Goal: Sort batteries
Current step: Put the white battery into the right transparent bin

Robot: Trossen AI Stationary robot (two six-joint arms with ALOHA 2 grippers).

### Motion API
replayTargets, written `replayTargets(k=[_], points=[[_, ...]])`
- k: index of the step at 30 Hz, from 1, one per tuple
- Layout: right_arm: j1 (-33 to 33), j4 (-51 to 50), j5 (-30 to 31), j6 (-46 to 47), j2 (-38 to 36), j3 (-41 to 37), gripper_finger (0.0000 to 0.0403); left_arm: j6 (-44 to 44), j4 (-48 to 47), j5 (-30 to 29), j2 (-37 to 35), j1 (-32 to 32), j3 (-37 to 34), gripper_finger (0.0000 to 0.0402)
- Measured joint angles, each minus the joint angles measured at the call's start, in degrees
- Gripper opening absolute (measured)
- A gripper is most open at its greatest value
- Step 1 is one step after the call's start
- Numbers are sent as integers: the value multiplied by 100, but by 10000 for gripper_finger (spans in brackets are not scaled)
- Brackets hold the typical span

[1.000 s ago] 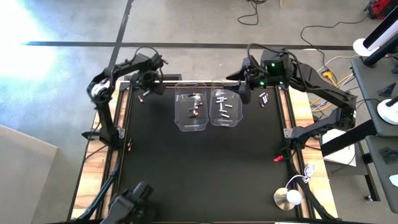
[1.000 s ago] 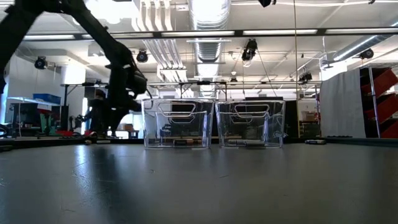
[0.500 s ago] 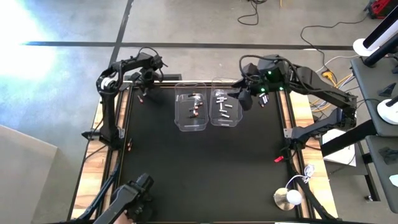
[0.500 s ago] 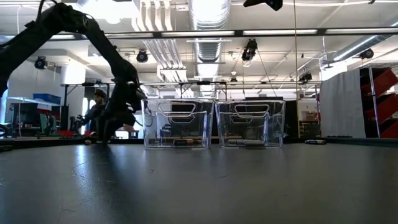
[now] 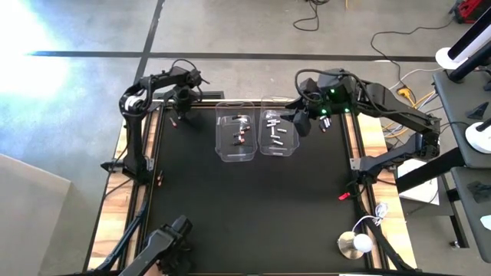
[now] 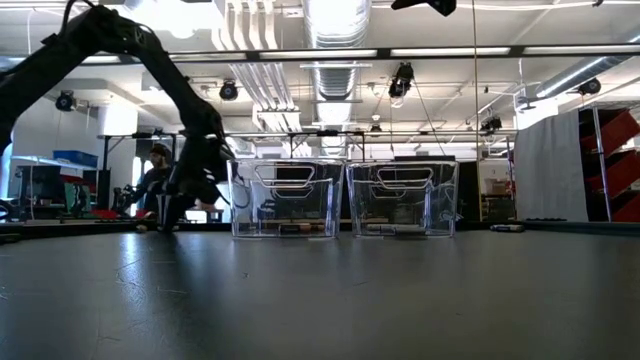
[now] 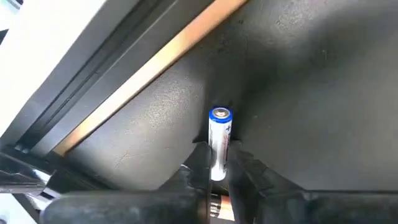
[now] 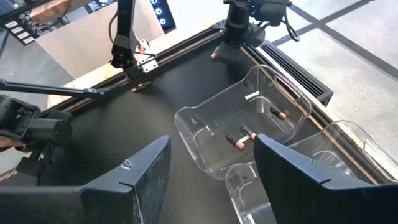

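My left gripper point(image 5: 178, 115) is down at the table's far left corner, shut on a silvery-white battery point(image 7: 219, 143) with a blue-ringed end. Two clear bins stand side by side at the far middle. The left bin point(image 5: 235, 134) holds dark, copper-tipped batteries point(image 8: 239, 142). The right bin point(image 5: 278, 134) holds silvery batteries point(image 5: 276, 132). My right gripper point(image 8: 211, 180) hangs open high over the right bin's right side point(image 5: 301, 123), with nothing between its fingers. A few more batteries point(image 5: 325, 121) lie on the mat to the right of the bins. My left gripper pinches the battery's long sides point(image 7: 216, 163) between its two fingers point(image 7: 200, 165), at the end nearer the gripper. The fingers come steeply from above. The blue-ringed end point(image 7: 220, 114) sticks out past the fingertips. Whether the battery is clear of the black mat, I cannot tell.
A wooden strip and metal rail point(image 7: 137, 74) run along the table's edge just beyond the left gripper. A small copper-tipped battery point(image 8: 140, 88) lies by the left rail. The black mat point(image 5: 245, 207) stretches toward the near edge. A person point(image 6: 155, 180) is in the room behind.
My left gripper has sunk toward the mat at the far left corner and rolled about its own axis. My right gripper has tipped slightly further down over the right bin.
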Motion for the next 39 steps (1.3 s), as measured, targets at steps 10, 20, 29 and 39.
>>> replayTargets(k=[10, 20, 29, 39], points=[[7, 19, -7, -76, 326, -5, 220, 384, 346, 983, -1434, -146, -175, 5], [166, 2203, -521, -987, 1306, -17, 218, -116, 1645, 2877, -4318, -1017, -972, 5], [464, 4578, -618, -1771, 1701, -17, 233, -1466, 3987, 1677, -6099, -3331, -2035, 4], [470, 4593, -608, -1287, 1797, -17, 215, -1780, 5157, 437, -5806, -5030, -1816, 5]])
